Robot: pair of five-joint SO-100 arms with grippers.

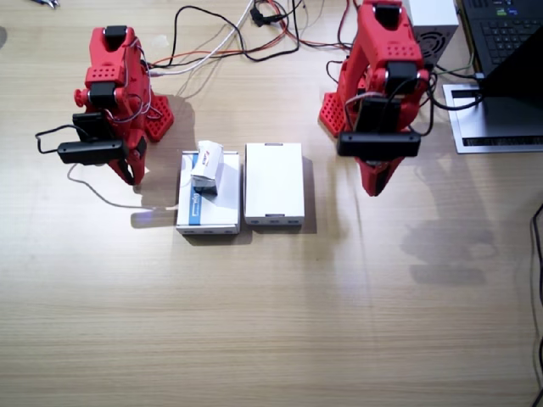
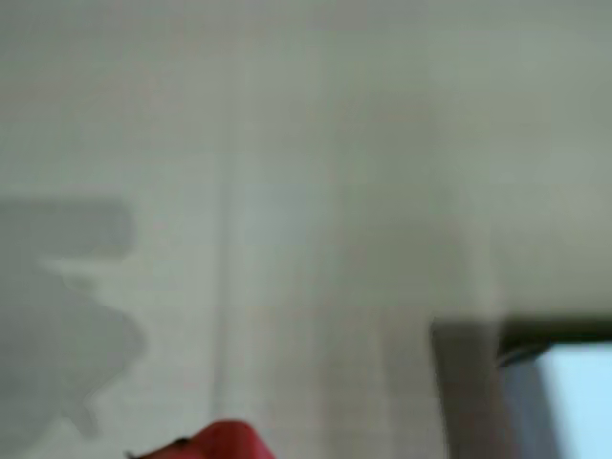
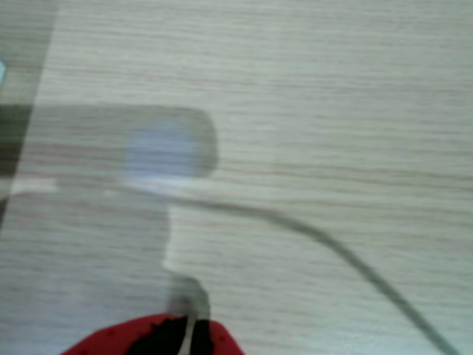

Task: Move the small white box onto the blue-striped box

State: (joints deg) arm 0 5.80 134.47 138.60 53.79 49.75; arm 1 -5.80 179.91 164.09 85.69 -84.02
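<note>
A pale wood-grain worktop (image 1: 280, 339) fills the fixed view. Near its middle two flat white boxes lie side by side, close together with a narrow gap between them: the blue-striped box (image 1: 208, 203) and a plain white box (image 1: 274, 184). The red base of the right arm (image 1: 157, 114) stands towards the far edge, and the red base of the left arm (image 1: 333, 113) stands further along that edge. Tangled cables (image 1: 246, 34) lie along the far edge between them. A white sheet with a black band (image 1: 492, 136) rests by one far corner, beside a laptop (image 1: 509, 34). A thin grey cable (image 1: 102, 193) curls near the striped box. The near half is bare wood.
</note>
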